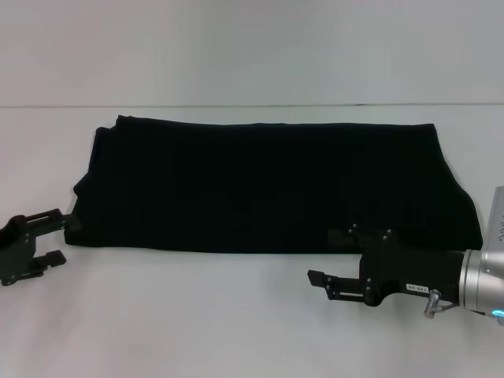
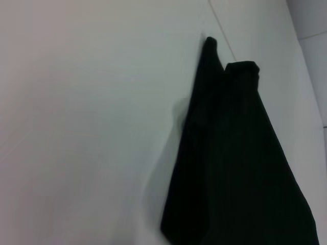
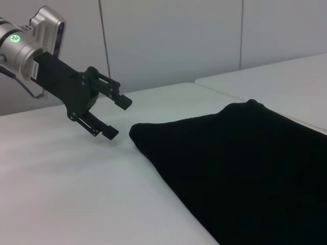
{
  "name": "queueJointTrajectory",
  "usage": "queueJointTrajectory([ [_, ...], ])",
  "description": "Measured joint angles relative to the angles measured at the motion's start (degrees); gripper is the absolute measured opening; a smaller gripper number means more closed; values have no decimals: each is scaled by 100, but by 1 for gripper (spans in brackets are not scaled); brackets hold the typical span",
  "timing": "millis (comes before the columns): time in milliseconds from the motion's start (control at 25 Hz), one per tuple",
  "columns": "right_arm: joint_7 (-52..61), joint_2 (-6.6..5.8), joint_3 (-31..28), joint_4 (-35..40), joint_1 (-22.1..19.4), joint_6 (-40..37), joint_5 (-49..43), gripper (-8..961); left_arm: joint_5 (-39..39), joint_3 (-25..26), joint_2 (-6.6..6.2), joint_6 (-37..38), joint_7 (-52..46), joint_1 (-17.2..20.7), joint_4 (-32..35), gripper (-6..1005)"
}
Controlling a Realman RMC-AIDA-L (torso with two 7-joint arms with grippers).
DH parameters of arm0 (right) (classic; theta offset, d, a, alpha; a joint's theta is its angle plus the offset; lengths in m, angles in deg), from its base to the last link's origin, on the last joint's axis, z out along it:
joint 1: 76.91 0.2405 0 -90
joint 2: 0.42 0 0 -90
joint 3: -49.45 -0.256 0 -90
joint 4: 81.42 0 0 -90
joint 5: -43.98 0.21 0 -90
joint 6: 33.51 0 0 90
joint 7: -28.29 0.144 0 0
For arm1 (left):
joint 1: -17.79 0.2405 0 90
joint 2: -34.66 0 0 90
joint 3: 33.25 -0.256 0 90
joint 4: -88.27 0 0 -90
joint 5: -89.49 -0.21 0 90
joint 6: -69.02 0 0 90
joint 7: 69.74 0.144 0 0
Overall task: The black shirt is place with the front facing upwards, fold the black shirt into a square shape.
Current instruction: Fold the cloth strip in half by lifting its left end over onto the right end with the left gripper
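**Shirt folded to a wide band, both grippers open at its near edge**

The shirt (image 1: 276, 189) lies flat on the white table (image 1: 197, 315) as a broad black band running left to right, with no lettering or label visible. The left gripper (image 1: 57, 236) sits at the shirt's near left corner, fingers spread and holding nothing; its upper finger is right at the cloth edge. The right gripper (image 1: 327, 258) is low over the table at the near edge toward the right, jaws apart and empty, its upper finger reaching over the hem.
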Motion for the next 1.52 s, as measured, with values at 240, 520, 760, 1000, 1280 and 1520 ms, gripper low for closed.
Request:
queueJointTrajectory([
  [240,-2,-2,5,-47,-4,6,0,825,9,-3,41,-299,-7,-27,-66,807],
  [520,-2,-5,-18,-60,-6,20,-4,825,1,-7,67,-522,-10,-156,-246,807],
  [760,-2,-4,-32,-115,18,21,-5,825,29,-7,72,-764,-13,-283,-397,807],
  [1000,3,-4,-44,-126,32,28,-4,826,-1,-92,98,-961,14,-497,-507,806],
  [1280,16,-4,-63,-126,8,28,113,826,-63,-280,133,-1170,66,-619,-477,749],
  [1520,30,-4,-64,-123,4,27,146,826,-154,-371,287,-1222,233,-596,-176,618],
])
